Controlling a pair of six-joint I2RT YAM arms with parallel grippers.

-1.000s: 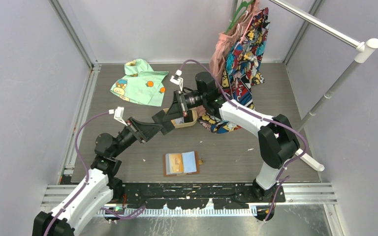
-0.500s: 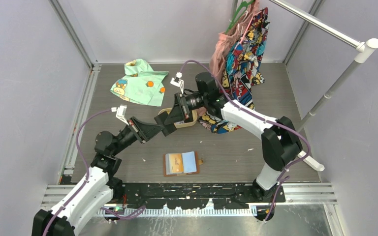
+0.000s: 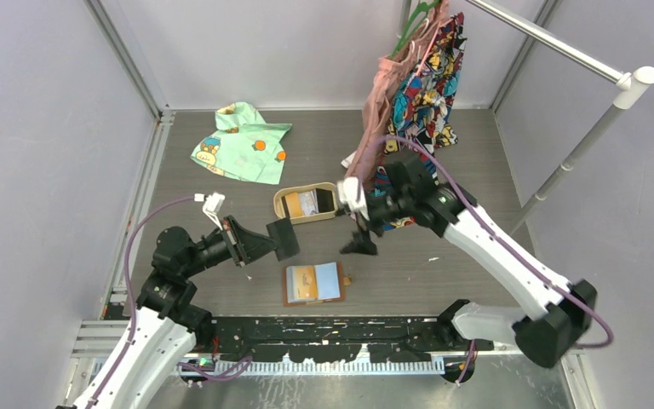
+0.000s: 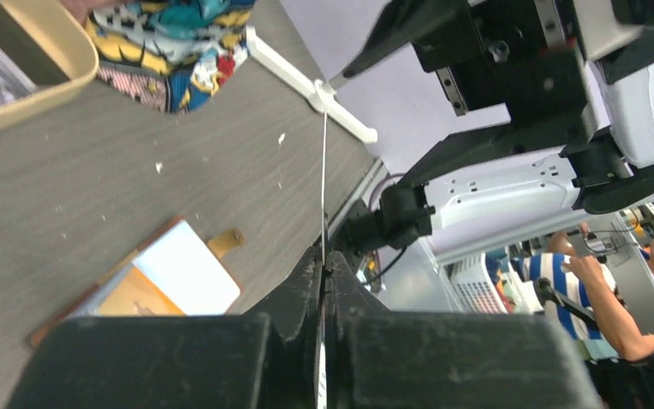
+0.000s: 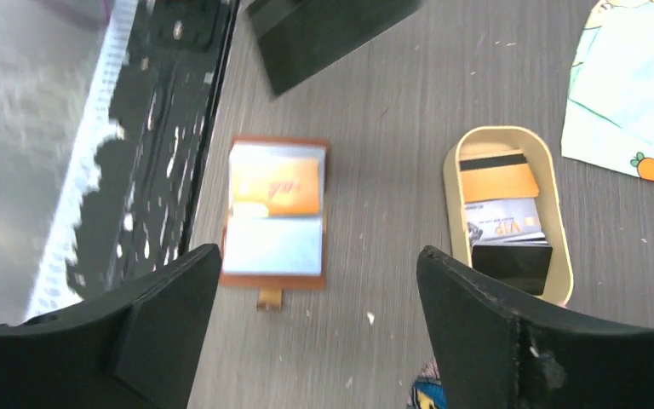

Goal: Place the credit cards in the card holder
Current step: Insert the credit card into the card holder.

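The card holder (image 3: 313,283) lies open on the table, brown, with an orange card and a light blue card in its slots; it also shows under the right wrist (image 5: 274,213) and in the left wrist view (image 4: 162,281). My left gripper (image 3: 283,239) (image 4: 324,256) is shut on a dark credit card (image 3: 284,235), seen edge-on as a thin line (image 4: 324,170), above and left of the holder. My right gripper (image 3: 360,239) (image 5: 319,256) hangs open and empty to the holder's upper right. More credit cards (image 5: 504,223) lie in the tan tray.
The tan oval tray (image 3: 279,203) (image 5: 453,183) sits behind the holder. A green printed cloth (image 3: 240,143) lies at the back left. Colourful garments (image 3: 421,94) hang from a rail at the back right, their hem reaching the table beside the tray.
The left gripper shut on the card over the tray and drew back towards the near left with it. The right gripper let go, opened wide and swung away to the right.
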